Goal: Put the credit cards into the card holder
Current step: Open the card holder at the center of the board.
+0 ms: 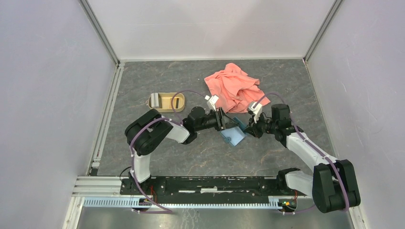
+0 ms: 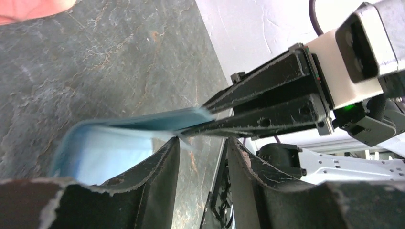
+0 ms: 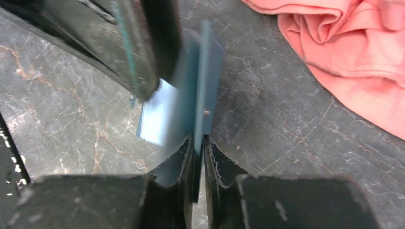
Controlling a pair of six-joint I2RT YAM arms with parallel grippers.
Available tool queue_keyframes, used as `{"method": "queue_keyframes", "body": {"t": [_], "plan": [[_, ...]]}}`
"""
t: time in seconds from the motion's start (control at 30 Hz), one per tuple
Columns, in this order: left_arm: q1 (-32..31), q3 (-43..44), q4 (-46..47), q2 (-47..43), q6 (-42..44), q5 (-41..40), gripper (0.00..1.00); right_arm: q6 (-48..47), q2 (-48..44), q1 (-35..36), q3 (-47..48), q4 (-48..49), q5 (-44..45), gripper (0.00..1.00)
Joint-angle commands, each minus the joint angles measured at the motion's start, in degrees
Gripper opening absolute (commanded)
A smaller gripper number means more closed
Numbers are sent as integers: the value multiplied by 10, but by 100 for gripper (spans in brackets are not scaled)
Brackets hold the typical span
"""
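**Wallet open between your two arms**

Your right gripper [image 3: 198, 143] was clamped on one flap of the card holder [image 1: 233, 136], which lay open just in front of the salmon cloth [image 1: 236, 88]. Your left gripper [image 2: 203, 143] was spread, with one finger against the wallet's pale blue inside. Well to the left, the tan tray [image 1: 166, 109] held what looked like a greyish-white card [image 1: 155, 100]. The wallet's pockets were too blurred to read.

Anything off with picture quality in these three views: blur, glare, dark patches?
Top external: sharp, evenly lit, only soft shadows. Left wrist: the card holder is smeared and soft-edged, the white wall behind it washed out, the left claw near-black up close. Right wrist: the holder's pale inner face is blurred, while the pink cloth and veined table stay crisp.
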Motion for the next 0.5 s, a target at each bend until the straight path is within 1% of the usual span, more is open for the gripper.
{"method": "queue_keyframes", "body": {"t": [0.0, 0.13, 0.23, 0.27, 0.4, 0.47], "plan": [[-5, 48, 74, 48, -54, 24, 49, -14, 1, -2, 17, -3, -43, 23], [-5, 69, 60, 72, -59, 9, 49, -44, -1, -2, 26, -27, -63, 48], [-5, 80, 44, 83, -59, -5, 49, -64, 1, -1, 34, -48, -73, 62], [-5, 83, 37, 86, -58, -7, 49, -68, 2, -1, 35, -52, -75, 65], [-4, 88, 33, 89, -52, -13, 48, -81, 0, -2, 35, -60, -76, 75], [-1, 77, 20, 71, -37, -24, 48, -81, 0, -2, 33, -56, -64, 76]]}}
